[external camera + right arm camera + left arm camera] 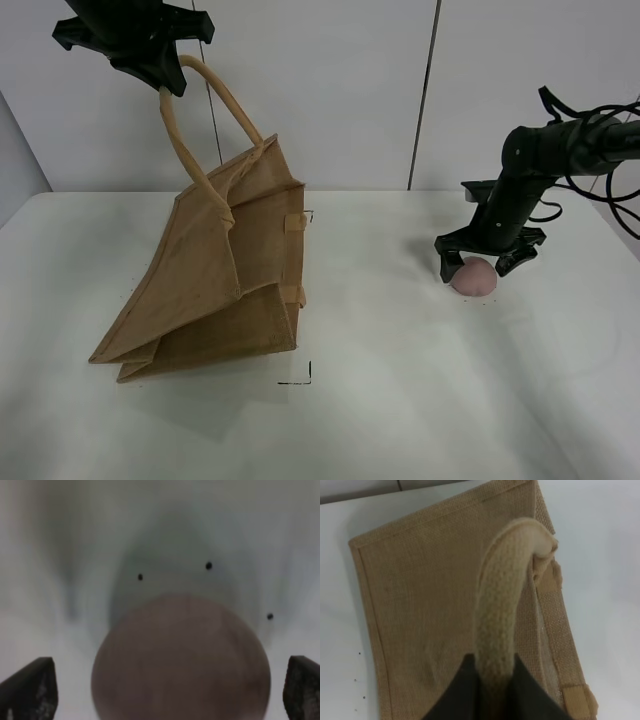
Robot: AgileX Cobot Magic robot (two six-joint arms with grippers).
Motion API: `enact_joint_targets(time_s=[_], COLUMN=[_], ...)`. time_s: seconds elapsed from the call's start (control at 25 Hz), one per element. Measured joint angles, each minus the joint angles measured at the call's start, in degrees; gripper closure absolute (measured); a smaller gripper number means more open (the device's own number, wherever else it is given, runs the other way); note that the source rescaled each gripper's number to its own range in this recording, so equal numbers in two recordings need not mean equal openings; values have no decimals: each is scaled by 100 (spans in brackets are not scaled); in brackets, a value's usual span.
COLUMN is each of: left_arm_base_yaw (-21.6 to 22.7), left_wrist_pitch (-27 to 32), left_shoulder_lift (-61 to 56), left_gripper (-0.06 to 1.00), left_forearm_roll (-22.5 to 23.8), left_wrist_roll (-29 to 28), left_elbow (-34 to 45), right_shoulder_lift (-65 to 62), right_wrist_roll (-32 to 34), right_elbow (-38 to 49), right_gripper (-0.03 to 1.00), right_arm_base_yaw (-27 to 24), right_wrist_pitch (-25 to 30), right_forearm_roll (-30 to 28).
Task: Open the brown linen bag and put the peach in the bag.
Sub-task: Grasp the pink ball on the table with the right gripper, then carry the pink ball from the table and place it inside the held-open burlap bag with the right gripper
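Note:
The brown linen bag (pixel 215 275) leans on the white table at the left, pulled up by one beige loop handle (pixel 185 145). My left gripper (pixel 165 80) is shut on the top of that handle, high above the table; the left wrist view shows the handle (pixel 502 630) pinched between dark fingers (pixel 462 695) with the bag's side (pixel 430 605) below. The pink peach (pixel 474 277) lies on the table at the right. My right gripper (pixel 480 268) is open, its fingers either side of the peach (pixel 181 662) and apart from it.
The white table (pixel 400 400) ends at a pale wall behind. Small black corner marks (pixel 300 378) are drawn on the table in front of the bag. The right arm's black cables (pixel 600 195) hang at the far right.

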Motion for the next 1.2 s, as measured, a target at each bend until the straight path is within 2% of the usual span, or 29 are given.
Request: enact_joint_targets(time_s=[0.08,0.16,0.2,0.32,0.36,0.4,0.44,0.64,0.88,1.04,1.2], left_arm_base_yaw=[0,0,0,0,0,0,0,0,0,0,0], left_wrist_pitch=[0,0,0,0,0,0,0,0,5,5,5], left_shoulder_lift=[0,0,0,0,0,0,0,-64,-201,-207,-206], left_gripper=[94,94,94,94,94,94,94,94,94,94,94], left_forearm_roll=[0,0,0,0,0,0,0,-4,-13,-13,-18], left_wrist_roll=[0,0,0,0,0,0,0,0,11,11,11], left_elbow=[0,0,0,0,0,0,0,0,0,0,0], right_shoulder_lift=[39,40,40,40,40,28,13,-220,-657,-674,-652], right_wrist_roll=[0,0,0,0,0,0,-2,-243,-757,-980,-1016], right_elbow=[0,0,0,-5,-25,-39,-39,-304,-1411,-2142,-2285], right_gripper=[-1,12,24,72,86,93,97,97,97,97,97], right_arm_base_yaw=[0,0,0,0,0,0,0,0,31,423,1143], right_wrist_pitch=[-83,-106,-106,-89,-82,-82,-82,118,650,710,285], right_forearm_roll=[-1,-1,-1,7,24,68,140,689,2202,2848,2988])
